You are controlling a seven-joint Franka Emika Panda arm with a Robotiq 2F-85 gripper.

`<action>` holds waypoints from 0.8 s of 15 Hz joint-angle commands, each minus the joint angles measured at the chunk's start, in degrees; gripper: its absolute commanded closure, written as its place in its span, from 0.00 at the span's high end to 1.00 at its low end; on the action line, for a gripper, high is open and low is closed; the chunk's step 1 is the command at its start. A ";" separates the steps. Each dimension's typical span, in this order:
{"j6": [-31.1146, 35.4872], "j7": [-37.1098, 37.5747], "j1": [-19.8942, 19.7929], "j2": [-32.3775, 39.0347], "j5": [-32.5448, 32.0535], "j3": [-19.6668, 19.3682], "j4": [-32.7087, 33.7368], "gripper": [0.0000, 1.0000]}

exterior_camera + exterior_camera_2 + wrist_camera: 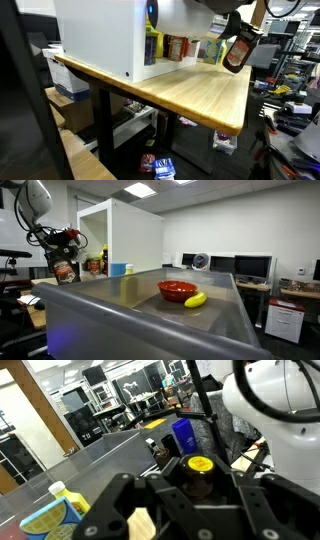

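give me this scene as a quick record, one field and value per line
hand: the hand is shut on a dark bottle
held thing: dark bottle with a red label and a yellow cap, tilted, in the air
nearby: wooden table with a white cabinet on it
elsewhere: red bowl with a banana beside it, on a metal surface

Red bowl (177, 289) w/ banana (195, 300) just beside; white cabinet (130, 235), blue cup (118, 269) behind.
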 commanded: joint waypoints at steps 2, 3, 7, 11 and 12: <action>0.47 -5.10 0.44 1.14 0.57 0.88 1.25 0.09; 0.73 -6.21 0.53 1.58 0.41 1.08 1.61 0.09; 2.74 -10.32 0.85 2.15 0.40 2.17 2.67 0.09; 3.06 -12.88 1.50 2.66 0.46 3.06 5.39 0.09; 3.17 -13.56 1.60 2.69 0.39 3.17 6.02 0.09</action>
